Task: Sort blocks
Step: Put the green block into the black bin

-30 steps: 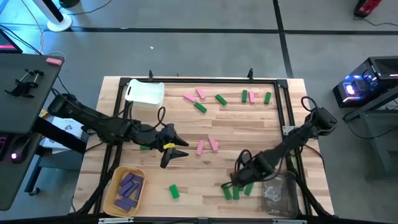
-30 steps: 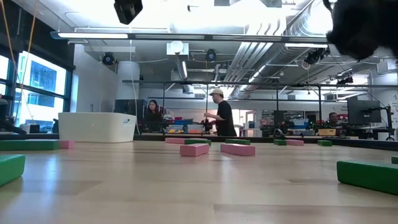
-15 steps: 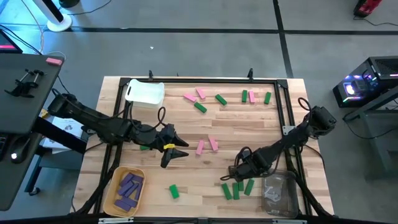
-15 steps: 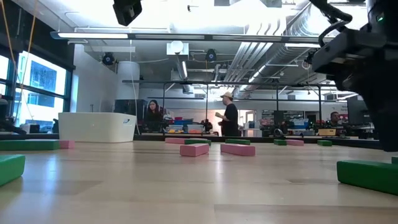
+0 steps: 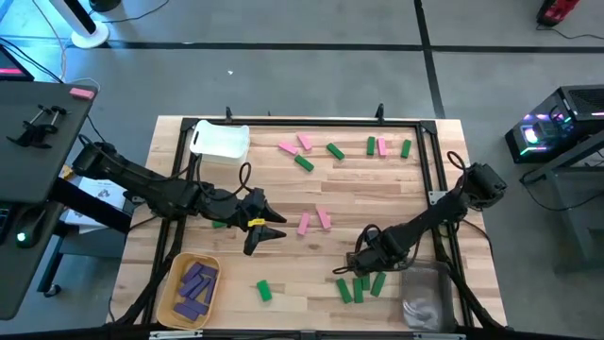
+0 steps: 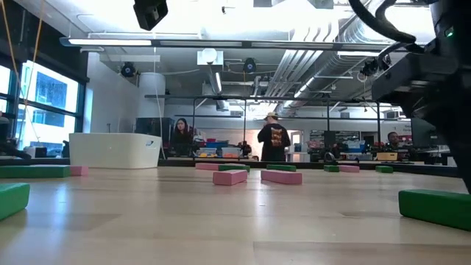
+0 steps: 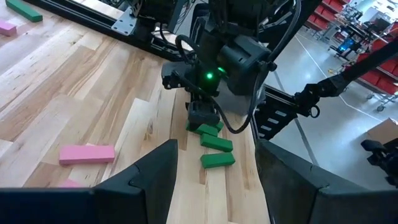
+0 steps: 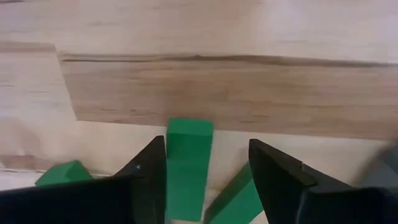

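Observation:
My right gripper [image 5: 352, 272] [image 8: 208, 155] is open, low over a cluster of four green blocks [image 5: 360, 285] at the near right. One green block [image 8: 186, 165] lies lengthwise between its fingers; the others [image 8: 62, 174] [image 8: 239, 199] lie beside it. My left gripper [image 5: 268, 232] [image 7: 214, 168] is open and empty above the table's middle left. Pink blocks [image 5: 313, 221] lie at the centre. More pink [image 5: 295, 144] and green blocks [image 5: 335, 150] lie along the far side. Purple blocks [image 5: 195, 286] lie in the yellow bin [image 5: 172, 293]. My right gripper's fingers point down on either side of the green block's long sides [image 8: 177, 174], along the block. One finger [image 8: 149, 180] stands right at the block's side. I cannot tell whether it touches. The block lies flat on the table.
A white bin [image 5: 220, 140] stands at the far left. A clear bin [image 5: 425, 295] stands at the near right, beside my right gripper. A single green block [image 5: 265, 291] lies near the front edge. A dark frame runs round the table's edges. People show in the room behind.
My right gripper has come down and a little toward the table's left edge, onto the cluster of green blocks. My left gripper has kept still.

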You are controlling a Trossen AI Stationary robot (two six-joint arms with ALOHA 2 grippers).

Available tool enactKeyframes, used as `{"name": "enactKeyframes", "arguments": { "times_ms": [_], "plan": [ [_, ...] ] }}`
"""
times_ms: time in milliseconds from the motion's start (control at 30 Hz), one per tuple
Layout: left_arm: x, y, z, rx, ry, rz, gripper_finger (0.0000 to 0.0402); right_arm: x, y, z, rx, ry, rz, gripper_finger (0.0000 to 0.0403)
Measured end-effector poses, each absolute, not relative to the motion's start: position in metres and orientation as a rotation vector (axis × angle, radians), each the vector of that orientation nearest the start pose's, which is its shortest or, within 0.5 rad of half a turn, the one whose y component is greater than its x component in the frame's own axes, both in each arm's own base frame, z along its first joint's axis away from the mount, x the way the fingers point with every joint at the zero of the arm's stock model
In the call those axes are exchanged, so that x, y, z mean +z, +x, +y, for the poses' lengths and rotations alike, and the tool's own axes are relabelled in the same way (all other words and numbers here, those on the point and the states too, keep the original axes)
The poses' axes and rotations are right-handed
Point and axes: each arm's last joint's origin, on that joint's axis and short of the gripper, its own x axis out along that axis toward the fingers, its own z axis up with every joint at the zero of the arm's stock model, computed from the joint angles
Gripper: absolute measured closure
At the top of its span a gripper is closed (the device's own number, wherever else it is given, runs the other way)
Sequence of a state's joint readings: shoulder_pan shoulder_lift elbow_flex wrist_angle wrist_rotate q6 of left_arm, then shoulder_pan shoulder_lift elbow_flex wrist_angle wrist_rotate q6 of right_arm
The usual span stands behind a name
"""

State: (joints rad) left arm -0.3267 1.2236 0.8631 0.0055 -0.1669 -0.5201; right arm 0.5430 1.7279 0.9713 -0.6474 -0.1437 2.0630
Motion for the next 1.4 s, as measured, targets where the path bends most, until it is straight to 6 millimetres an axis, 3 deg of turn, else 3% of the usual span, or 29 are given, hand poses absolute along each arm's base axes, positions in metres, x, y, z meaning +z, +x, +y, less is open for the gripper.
{"name": "enactKeyframes", "arguments": {
  "times_ms": [633,1033,1400],
  "plan": [
    [0.288,0.258,-0.082,-0.065,-0.428,0.376,0.0199,0.142,0.259,0.159,-0.966,1.395,1.259,0.0267],
    [0.288,0.258,-0.082,-0.065,-0.428,0.376,0.0199,0.143,0.267,0.159,-0.921,1.412,1.12,0.0353],
    [0.288,0.258,-0.082,-0.065,-0.428,0.376,0.0199,0.145,0.282,0.14,-0.847,1.371,1.08,0.0363]
  ]
}}
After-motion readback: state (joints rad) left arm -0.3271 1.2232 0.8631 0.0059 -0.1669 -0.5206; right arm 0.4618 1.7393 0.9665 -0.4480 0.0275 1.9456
